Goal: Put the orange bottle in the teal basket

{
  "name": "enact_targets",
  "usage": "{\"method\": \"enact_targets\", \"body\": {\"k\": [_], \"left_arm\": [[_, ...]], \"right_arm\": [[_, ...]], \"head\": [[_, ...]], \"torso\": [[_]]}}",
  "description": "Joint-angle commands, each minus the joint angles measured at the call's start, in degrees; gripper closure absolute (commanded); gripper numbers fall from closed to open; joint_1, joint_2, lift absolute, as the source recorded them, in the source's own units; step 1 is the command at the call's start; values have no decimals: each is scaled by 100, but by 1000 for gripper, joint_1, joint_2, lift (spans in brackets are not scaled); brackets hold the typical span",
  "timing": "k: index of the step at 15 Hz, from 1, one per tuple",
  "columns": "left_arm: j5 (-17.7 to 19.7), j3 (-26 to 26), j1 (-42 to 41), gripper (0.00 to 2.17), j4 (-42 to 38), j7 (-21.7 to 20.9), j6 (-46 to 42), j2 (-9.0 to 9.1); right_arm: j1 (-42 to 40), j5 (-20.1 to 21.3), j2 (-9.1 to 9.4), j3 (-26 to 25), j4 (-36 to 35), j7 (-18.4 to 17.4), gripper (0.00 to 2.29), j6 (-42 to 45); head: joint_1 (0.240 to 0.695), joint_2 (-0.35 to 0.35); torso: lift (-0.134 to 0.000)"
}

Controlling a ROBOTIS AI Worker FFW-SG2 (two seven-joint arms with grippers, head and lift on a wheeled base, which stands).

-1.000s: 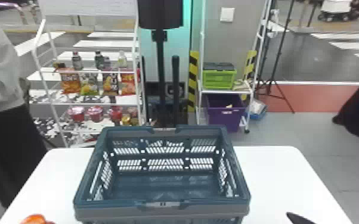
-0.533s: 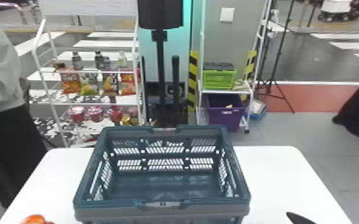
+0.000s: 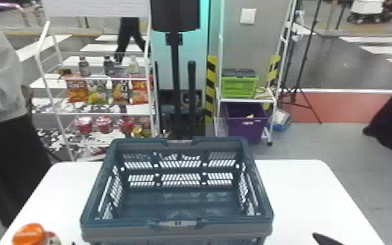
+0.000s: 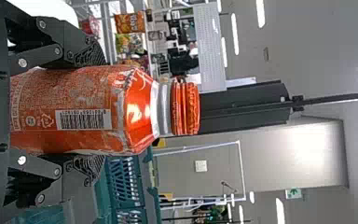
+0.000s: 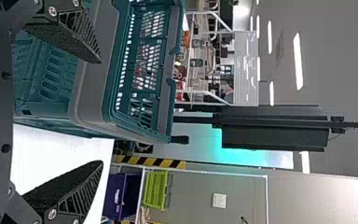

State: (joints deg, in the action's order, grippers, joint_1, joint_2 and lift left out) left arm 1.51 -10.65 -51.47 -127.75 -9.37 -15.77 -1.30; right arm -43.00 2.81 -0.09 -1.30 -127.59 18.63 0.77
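Left black tool: pinched one orange, screw-capped bottle. Right black tool: stood spread. Grasp seemed done; next move required raising it over rectangular teal plastic basket.

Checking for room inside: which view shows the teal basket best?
The head view: it looks down into the teal basket, full rim visible. The left wrist view catches part; the right, a corner close up.

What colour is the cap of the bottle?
The cap is orange; it shows best in the left wrist view.
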Motion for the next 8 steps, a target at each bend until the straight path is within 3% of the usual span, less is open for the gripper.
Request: {"method": "enact_targets", "body": {"k": [1, 5, 8], "left_arm": [[87, -148, 85, 2138, -391, -57, 501, -19], [280, -412, 498, 2138, -830, -470, 1450, -81], [315, -640, 858, 2138, -1103, -681, 2311, -309]], "right_arm": [[-24, -8, 14, 24, -2, 0, 124, 32], [-121, -70, 14, 68, -20, -9, 124, 102], [-173, -105, 14, 77, -46, -9, 127, 172]], "head": [[499, 0], [499, 0], [499, 0]], "torso": [[0], [0], [0]]}}
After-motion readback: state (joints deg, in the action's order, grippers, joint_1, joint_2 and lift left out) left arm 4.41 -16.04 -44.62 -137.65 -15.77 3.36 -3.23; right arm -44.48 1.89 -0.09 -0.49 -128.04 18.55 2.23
